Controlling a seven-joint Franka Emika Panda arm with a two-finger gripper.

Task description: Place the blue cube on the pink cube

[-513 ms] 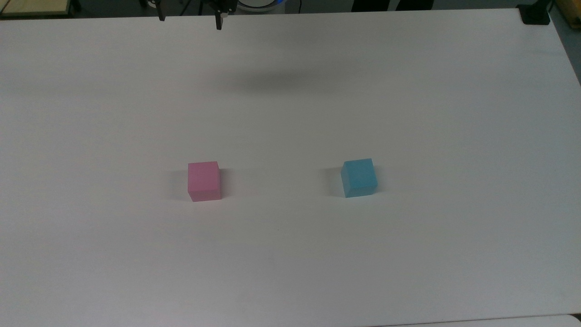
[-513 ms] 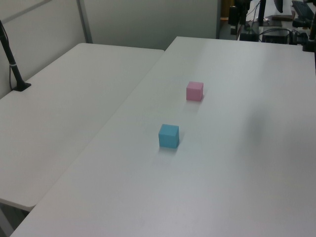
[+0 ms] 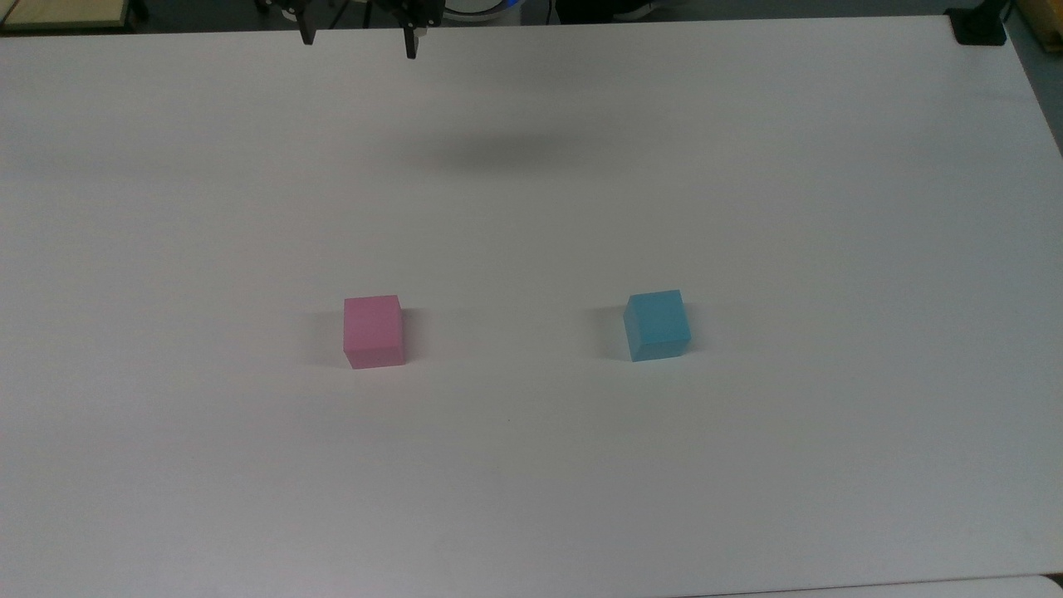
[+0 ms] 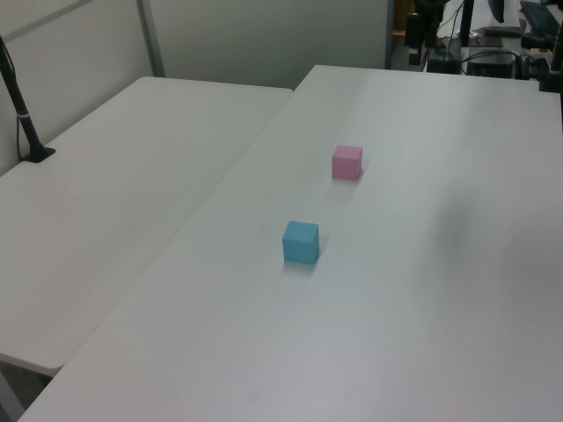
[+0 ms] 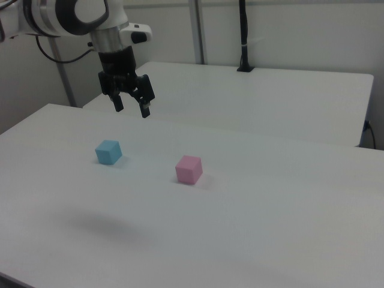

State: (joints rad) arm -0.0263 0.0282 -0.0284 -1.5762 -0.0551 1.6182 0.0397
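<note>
Two small cubes sit well apart on the white table (image 3: pixel 747 208), neither touched by anything. In the top view the pink cube (image 3: pixel 374 330) lies at about 9 o'clock from the blue cube (image 3: pixel 657 325), both resting flat on the tabletop. In the left view the blue cube (image 4: pixel 301 242) is nearer the camera, with the pink cube (image 4: pixel 347 162) at roughly 1 o'clock from it. In the right view the gripper (image 5: pixel 130 108) hangs in the air above the table, at about 1 o'clock from the blue cube (image 5: pixel 108 152) and 10 o'clock from the pink cube (image 5: pixel 188 169). Its two black fingers (image 5: pixel 145 108) are spread wide and hold nothing. In the top view the fingertips (image 3: pixel 410 46) reach in at 12 o'clock.
</note>
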